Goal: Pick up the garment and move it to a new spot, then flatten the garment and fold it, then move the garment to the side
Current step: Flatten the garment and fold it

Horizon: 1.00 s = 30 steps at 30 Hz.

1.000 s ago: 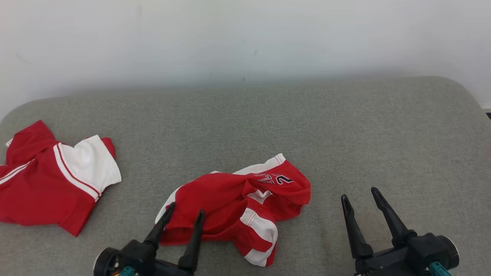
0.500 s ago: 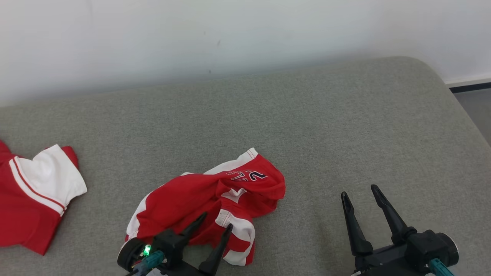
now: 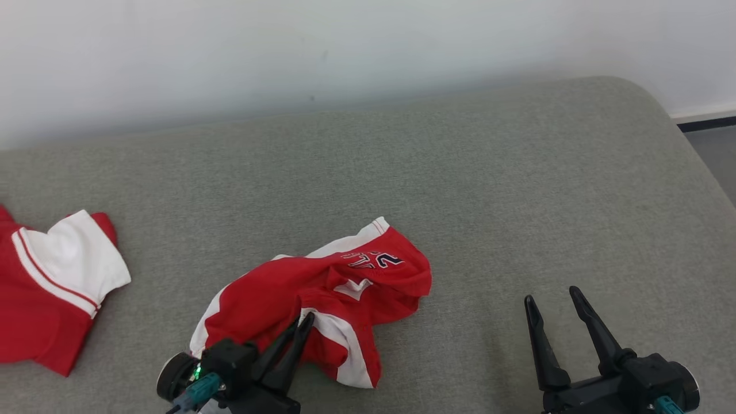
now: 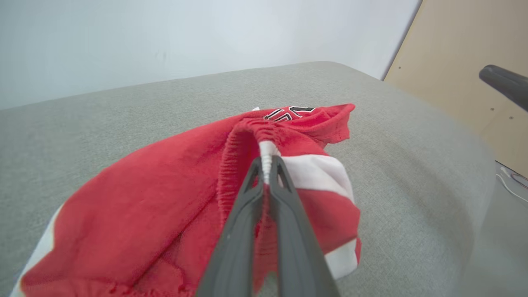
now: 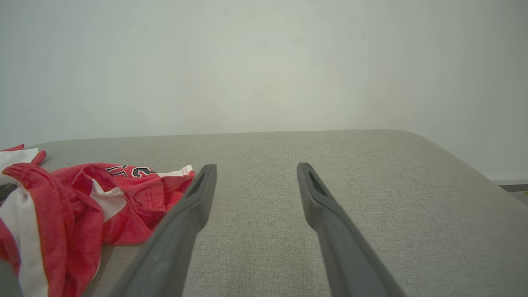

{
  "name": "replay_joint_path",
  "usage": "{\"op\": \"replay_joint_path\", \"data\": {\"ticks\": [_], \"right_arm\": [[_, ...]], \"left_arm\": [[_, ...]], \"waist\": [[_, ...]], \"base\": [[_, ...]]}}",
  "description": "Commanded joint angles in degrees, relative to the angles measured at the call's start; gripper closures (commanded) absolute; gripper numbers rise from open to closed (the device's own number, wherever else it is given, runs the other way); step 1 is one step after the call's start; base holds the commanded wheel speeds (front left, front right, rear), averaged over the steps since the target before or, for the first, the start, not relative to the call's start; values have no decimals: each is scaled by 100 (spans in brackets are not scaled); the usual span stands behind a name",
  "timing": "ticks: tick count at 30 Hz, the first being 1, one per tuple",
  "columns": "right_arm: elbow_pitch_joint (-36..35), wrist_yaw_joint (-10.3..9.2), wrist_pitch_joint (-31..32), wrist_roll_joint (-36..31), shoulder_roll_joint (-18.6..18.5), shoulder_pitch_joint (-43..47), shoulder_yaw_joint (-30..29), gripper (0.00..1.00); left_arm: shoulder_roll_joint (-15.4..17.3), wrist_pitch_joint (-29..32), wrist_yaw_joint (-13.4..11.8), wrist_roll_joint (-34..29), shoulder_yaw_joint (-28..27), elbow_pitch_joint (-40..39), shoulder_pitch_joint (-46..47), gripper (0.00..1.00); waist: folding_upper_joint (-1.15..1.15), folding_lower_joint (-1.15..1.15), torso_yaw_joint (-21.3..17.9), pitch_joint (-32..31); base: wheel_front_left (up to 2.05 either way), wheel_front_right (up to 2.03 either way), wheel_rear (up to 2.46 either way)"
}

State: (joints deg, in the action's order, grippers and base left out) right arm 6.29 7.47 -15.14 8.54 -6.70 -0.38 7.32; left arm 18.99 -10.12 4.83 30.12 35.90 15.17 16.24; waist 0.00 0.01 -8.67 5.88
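Red-and-white garment [image 3: 270, 299] lies crumpled on the grey cushion [image 3: 489, 190]; your left gripper [image 3: 305, 319] has its fingers pinching the gathered edge, while your right gripper [image 3: 551, 294] keeps its fingers spread, clear of the cloth.

open: grey cushion [image 3: 517, 190] bare across middle and right
blocked: crumpled red garment [image 3: 270, 299] front left; red-and-white shirt [image 3: 40, 310] far left
back: white wall [image 3: 345, 46]

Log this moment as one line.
left hand: shut on crumpled red-and-white fabric garment | right hand: open, empty | garment: on grey upholstered surface | stage: grasp made
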Motion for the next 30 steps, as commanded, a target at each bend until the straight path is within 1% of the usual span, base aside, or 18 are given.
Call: {"op": "replay_joint_path", "data": {"ticks": [1, 7, 10, 15, 19, 20, 21, 22, 26, 30], "right_arm": [[11, 5, 0, -7, -12, 55, -30, 0], [73, 5, -1, 3, -60, 123, -107, 0], [120, 5, -1, 1, -86, 132, -105, 0], [227, 5, -1, 3, -118, 139, -106, 0], [292, 5, -1, 17, -154, 189, -139, 0], [304, 5, -1, 22, -155, 189, -144, 0], [318, 5, 0, 27, -157, 195, -147, 0], [326, 5, -1, 26, -161, 208, -139, 0], [358, 5, -1, 37, -164, 228, -137, 0], [356, 5, -1, 59, -164, 241, -141, 0]], "left_arm": [[71, -62, -63, 5, -56, -46, -153, 100], [247, -201, -291, 140, -221, -301, -669, 100], [323, -247, -384, 232, -268, -381, -1005, 100], [269, -317, -467, 432, -315, -232, -1532, 100], [147, -391, -447, 511, -302, 64, -1708, 100], [130, -405, -437, 480, -295, 133, -1700, 78], [96, -427, -445, 459, -313, 185, -1684, 24], [52, -458, -457, 459, -353, 225, -1664, 0], [-36, -502, -430, 388, -488, 163, -1592, 0], [-132, -516, -451, 189, -912, -177, -1615, 0]], "waist": [[0, -1, 278, -102], [0, -1, 802, -243], [0, -1, 994, -288], [0, -1, 1186, -342], [0, -1, 1297, -393], [0, -1, 1321, -407], [0, -1, 1342, -427], [0, -1, 1358, -440], [0, -1, 1387, -485], [0, -1, 1411, -530]], "base": [[0, 0, 0], [0, 0, 0], [0, 0, 0], [0, 0, 0], [0, 0, 0], [0, 0, 0], [0, 0, 0], [0, 0, 0], [0, 0, 0], [0, 0, 0]]}}
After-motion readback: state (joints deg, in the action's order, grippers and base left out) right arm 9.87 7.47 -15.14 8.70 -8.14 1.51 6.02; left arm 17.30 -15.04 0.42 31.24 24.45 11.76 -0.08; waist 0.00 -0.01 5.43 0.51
